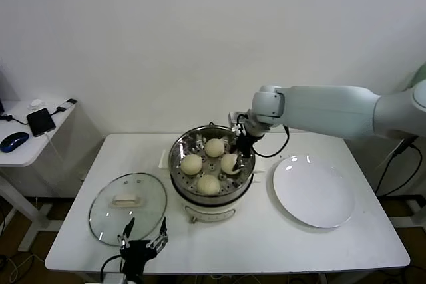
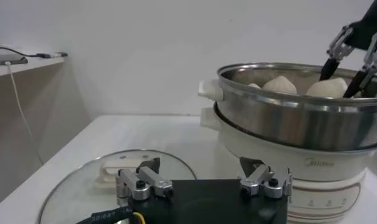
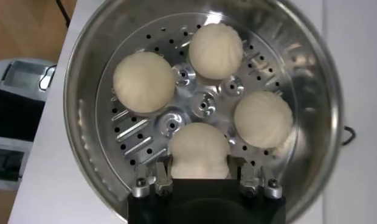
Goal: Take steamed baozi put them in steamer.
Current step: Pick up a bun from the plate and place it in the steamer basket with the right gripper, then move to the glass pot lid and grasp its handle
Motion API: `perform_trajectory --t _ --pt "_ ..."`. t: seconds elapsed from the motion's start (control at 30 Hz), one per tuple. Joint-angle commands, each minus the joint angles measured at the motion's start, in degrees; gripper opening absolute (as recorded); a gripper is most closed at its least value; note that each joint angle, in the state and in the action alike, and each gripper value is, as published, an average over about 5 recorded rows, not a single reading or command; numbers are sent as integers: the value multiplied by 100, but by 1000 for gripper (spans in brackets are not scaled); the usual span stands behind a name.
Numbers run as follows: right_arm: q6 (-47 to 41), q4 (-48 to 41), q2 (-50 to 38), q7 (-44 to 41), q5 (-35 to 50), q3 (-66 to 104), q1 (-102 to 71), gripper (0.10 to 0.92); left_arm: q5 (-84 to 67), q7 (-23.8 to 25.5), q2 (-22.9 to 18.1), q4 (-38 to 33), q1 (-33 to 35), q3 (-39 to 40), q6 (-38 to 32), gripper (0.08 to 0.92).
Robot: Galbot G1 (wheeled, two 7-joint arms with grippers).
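The steamer (image 1: 178, 172) is a shiny steel pot on a white base at the table's middle. Four cream-white baozi lie on its perforated tray (image 3: 135, 129). My right gripper (image 1: 235, 159) reaches down into the pot from the right. Its fingers are opening on both sides of the right-hand baozi (image 3: 199, 146), which rests on the tray. The other three baozi (image 3: 144, 81) (image 3: 216, 50) (image 3: 262, 119) lie free around the centre. My left gripper (image 1: 143, 240) waits open and empty at the table's front edge, over the rim of the glass lid.
A round glass lid (image 1: 126, 207) lies flat to the left of the steamer. A flat white plate (image 1: 313, 191) sits bare on the right. A side table (image 1: 30, 139) with a phone and mouse stands at far left.
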Motion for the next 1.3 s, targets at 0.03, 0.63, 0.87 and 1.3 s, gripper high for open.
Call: perform_trajectory --t 0.03,0.63,0.87,1.3 --pt "54 -100 113 37 -150 129 -212 649 -3 2 8 1 -3 1 3 823" --pt "742 -322 -1950 2529 -196 3792 -1224 823 -79 -14 82 -226 119 0 -151 823" --pt "789 320 -3272 3962 -913 6336 -3493 823 -19 -8 128 -224 -76 -51 -236 823" --pt "2126 895 -3497 3602 -1686 12265 -9906 823 -8 8 377 37 -691 -283 -219 823"
